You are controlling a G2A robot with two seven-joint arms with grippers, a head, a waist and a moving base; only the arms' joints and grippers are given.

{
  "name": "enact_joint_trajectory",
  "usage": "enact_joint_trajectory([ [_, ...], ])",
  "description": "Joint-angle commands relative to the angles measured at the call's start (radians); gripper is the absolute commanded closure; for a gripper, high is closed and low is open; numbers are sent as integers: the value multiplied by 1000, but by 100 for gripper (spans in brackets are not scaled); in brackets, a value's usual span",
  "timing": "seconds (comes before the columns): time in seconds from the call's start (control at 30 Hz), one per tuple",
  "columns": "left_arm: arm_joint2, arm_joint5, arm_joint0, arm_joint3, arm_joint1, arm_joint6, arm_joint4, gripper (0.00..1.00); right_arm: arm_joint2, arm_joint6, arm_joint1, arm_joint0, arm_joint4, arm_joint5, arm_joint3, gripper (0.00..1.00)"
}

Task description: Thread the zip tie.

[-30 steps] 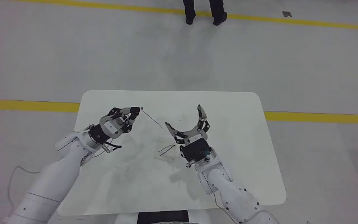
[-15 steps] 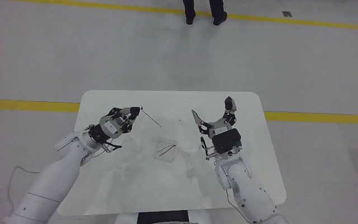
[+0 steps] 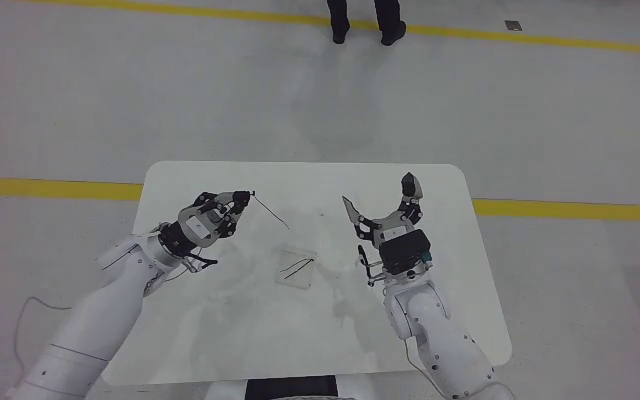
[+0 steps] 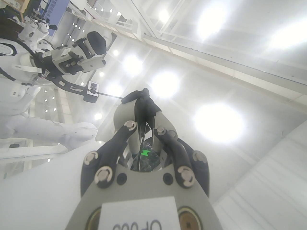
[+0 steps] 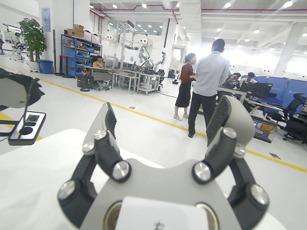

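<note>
On the white table: two grippers, one zip tie pinched.
Over the table's right half, the right gripper stands with its jaws spread wide and nothing between them. Over the left half, the left gripper is clamped tight on one end of a thin black zip tie, which slants out toward the table's middle. Between the arms, a small clear sheet on the tabletop bears a second dark tie, lying curved.
</note>
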Motion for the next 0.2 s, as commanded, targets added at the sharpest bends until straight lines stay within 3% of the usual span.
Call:
enact_joint_trajectory([
  [0.0, 0, 0, 0, 0, 0, 0, 0, 100, 0, 0, 0, 0, 0, 0, 0, 0],
  [0.17, 0, 0, 0, 0, 0, 0, 0, 100, 0, 0, 0, 0, 0, 0, 0, 0],
])
